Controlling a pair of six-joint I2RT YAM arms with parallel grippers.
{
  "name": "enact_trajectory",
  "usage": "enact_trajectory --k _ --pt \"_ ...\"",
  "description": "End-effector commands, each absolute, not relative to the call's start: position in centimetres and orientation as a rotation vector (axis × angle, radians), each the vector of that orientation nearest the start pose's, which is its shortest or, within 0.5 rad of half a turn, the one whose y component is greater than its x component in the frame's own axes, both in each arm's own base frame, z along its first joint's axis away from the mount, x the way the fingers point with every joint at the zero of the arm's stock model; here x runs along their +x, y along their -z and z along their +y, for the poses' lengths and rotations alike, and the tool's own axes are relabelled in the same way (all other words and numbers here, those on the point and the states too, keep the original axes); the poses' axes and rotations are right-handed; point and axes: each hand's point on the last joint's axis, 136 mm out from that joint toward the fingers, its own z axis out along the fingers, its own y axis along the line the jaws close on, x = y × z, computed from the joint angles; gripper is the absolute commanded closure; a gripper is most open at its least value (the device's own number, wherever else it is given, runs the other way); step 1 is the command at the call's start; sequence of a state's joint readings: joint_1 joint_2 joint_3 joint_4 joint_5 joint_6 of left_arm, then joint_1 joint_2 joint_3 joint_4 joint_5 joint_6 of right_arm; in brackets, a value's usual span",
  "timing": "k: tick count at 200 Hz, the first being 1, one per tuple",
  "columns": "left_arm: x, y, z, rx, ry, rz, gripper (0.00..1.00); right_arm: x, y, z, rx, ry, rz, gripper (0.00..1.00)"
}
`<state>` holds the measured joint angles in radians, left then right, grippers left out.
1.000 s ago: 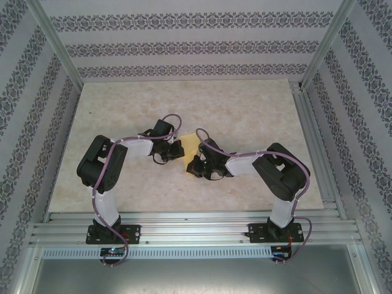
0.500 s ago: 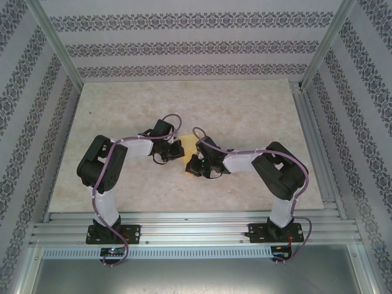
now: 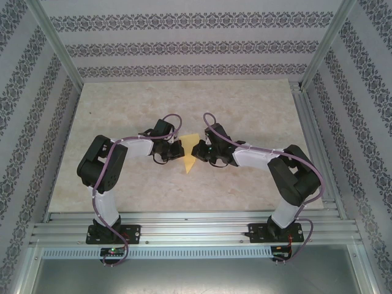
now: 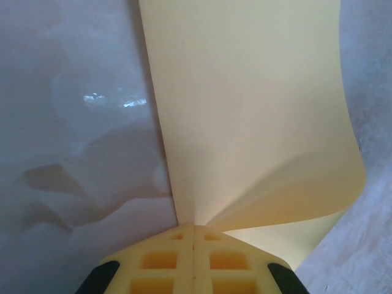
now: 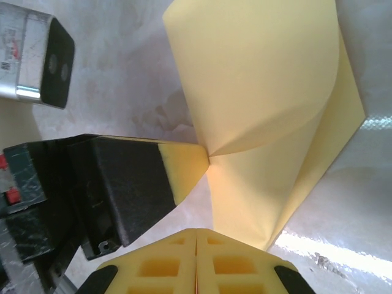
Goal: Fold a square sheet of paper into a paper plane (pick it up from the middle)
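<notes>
The square sheet of paper (image 3: 191,158) is yellow and folded, and from above it shows as a triangle pointing toward the near edge. It lies between the two grippers at mid-table. My left gripper (image 3: 182,150) is shut on its left edge. In the left wrist view the jaws (image 4: 194,226) pinch the paper (image 4: 245,110), and one layer curls up to the right. My right gripper (image 3: 195,151) sits just right of the sheet. Its fingertips (image 5: 196,233) are pressed together with nothing between them, just short of the paper (image 5: 263,92). The left gripper's fingertip (image 5: 180,165) pinches the paper's edge there.
The pale marble tabletop (image 3: 122,110) is boxed in by patterned walls. Aluminium rails (image 3: 196,229) run along the near edge and down the right side (image 3: 312,141). The left wrist's silver camera block (image 5: 37,61) sits close to my right gripper.
My right arm has swung from the near side of the paper up and to the right, uncovering the sheet's pointed near corner. The left arm has held still, gripping the paper.
</notes>
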<state>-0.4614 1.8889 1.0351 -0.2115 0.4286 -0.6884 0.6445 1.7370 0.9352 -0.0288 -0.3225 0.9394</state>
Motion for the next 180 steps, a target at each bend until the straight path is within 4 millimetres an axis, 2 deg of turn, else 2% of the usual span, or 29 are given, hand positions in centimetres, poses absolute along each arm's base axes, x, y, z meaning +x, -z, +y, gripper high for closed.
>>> enact_trajectory --k 1,54,120,158,180 --pt "32.1 2.3 -22.8 -0.200 0.682 2.954 1.00 32.3 -5.5 30.8 0.192 -0.976 2.675 0.92" --pt "32.3 1.8 -23.4 -0.162 0.707 2.947 1.00 32.7 -3.8 32.0 0.181 -0.942 2.726 0.93" --pt "32.3 2.2 -22.7 -0.173 0.645 2.956 1.00 32.4 -0.8 29.1 0.319 -0.817 2.775 0.93" --pt "32.3 2.3 -22.6 -0.173 0.636 2.959 1.00 32.3 -0.3 28.4 0.355 -0.818 2.781 0.94" --pt "32.2 2.2 -22.6 -0.163 0.638 2.960 1.00 32.7 -1.6 29.0 0.337 -0.869 2.749 0.93"
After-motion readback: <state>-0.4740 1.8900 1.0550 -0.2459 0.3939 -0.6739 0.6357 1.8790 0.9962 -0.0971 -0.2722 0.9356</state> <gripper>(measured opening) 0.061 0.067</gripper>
